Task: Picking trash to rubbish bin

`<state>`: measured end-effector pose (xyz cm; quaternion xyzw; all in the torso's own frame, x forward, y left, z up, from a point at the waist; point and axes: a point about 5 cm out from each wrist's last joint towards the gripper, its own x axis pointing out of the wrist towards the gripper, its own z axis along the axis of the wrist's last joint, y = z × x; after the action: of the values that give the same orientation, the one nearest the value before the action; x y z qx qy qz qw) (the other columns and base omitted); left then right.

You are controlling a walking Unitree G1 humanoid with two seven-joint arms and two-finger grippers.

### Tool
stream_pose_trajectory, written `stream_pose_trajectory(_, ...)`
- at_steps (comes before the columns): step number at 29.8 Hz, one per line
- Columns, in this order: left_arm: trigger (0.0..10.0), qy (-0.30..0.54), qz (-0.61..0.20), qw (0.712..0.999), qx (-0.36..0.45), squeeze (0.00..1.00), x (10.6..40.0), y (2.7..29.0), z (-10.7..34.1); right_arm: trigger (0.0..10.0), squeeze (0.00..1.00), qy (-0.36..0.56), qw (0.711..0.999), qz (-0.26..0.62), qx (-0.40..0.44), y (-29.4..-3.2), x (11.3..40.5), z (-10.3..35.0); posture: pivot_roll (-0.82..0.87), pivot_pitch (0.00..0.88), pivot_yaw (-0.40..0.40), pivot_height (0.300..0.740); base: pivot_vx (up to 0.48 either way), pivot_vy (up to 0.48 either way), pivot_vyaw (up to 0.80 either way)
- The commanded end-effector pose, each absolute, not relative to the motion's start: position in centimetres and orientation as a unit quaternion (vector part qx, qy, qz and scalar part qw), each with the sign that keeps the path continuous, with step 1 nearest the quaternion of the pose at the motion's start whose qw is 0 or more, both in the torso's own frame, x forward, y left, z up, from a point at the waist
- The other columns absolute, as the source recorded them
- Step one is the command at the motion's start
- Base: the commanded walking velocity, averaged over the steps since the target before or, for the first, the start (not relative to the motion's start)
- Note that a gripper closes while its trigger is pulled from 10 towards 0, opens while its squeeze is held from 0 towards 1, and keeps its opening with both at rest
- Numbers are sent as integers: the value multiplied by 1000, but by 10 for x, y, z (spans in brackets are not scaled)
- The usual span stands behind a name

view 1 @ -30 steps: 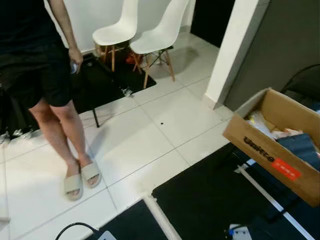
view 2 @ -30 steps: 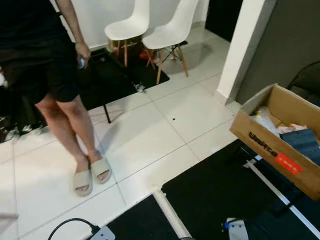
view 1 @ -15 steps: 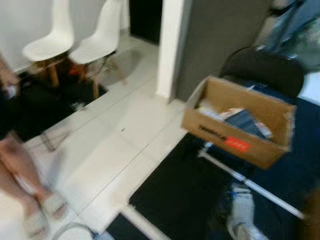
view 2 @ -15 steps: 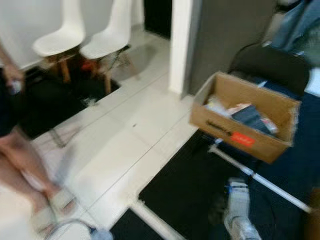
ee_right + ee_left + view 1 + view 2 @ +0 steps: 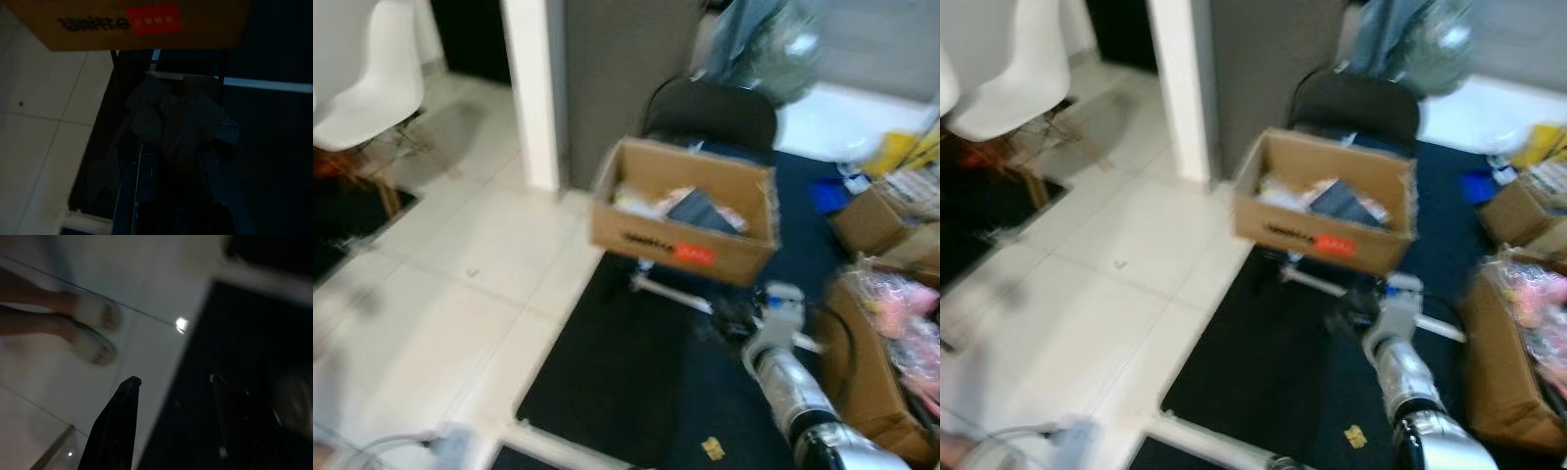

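Your right arm (image 5: 790, 387) reaches forward and down from the lower right, silver forearm angled toward the cardboard box (image 5: 682, 210). The right gripper (image 5: 173, 152) has its two black fingers closed around a crumpled grey wad of trash (image 5: 168, 120) — the wad bulges out past the fingertips, directly below the box's front wall with its red label. In the head views the gripper end sits low over the dark mat (image 5: 636, 382), just in front of and below the box; the views are blurred.

The box stands raised on a black chair, open at the top, with paper and a dark flat item inside. The chair's backrest is behind it.

A small yellowish scrap (image 5: 712, 449) lies on the mat, left of the forearm and well apart from the gripper.

Your left gripper (image 5: 176, 396) hangs low — fingers spread apart, nothing between them. Beyond it: white floor tiles (image 5: 161, 284), mat edge, a person's feet in pale sandals (image 5: 95, 330).
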<state>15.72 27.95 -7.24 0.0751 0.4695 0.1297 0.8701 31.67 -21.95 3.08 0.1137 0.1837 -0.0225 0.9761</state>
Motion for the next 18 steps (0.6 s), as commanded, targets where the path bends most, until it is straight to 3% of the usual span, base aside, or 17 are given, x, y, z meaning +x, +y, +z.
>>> stream_pose_trajectory(1, 10000, 422, 176, 888, 48, 0, 175, 291, -59, 10000, 0, 175, 976, -28, 124, -221, 318, 33, 50, 112, 25, 740, 0, 0, -800)
stream_pose_trajectory(3, 10000, 403, 195, 894, 37, 0, 182, 297, -52, 10000, 0, 171, 977, -27, 123, -221, 319, 35, 50, 112, 25, 740, 0, 0, -800)
stream_pose_trajectory(5, 10000, 333, 220, 917, 5, 0, 207, 312, -29, 10000, 0, 163, 979, -24, 121, -220, 323, 39, 65, 119, 15, 740, 0, 0, -800)
stream_pose_trajectory(8, 10000, 221, 170, 960, -34, 0, 249, 311, 7, 10000, 0, 151, 981, -17, 123, -219, 327, 44, 65, 119, 15, 740, 0, 0, -800)
stream_pose_trajectory(9, 10000, 221, 170, 960, -34, 0, 249, 311, 7, 10000, 0, 151, 981, -17, 123, -219, 327, 44, 65, 119, 15, 740, 0, 0, -800)
stream_pose_trajectory(13, 10000, 127, 39, 991, 3, 0, 292, 280, 43, 10000, 0, 138, 983, -9, 120, -215, 331, 49, 72, 121, 12, 740, 0, 0, 0)
stream_pose_trajectory(18, 10000, 53, -27, 998, 2, 0, 315, 250, 67, 10000, 0, 129, 985, 7, 116, -209, 334, 54, 72, 121, 12, 740, 107, 0, 0)
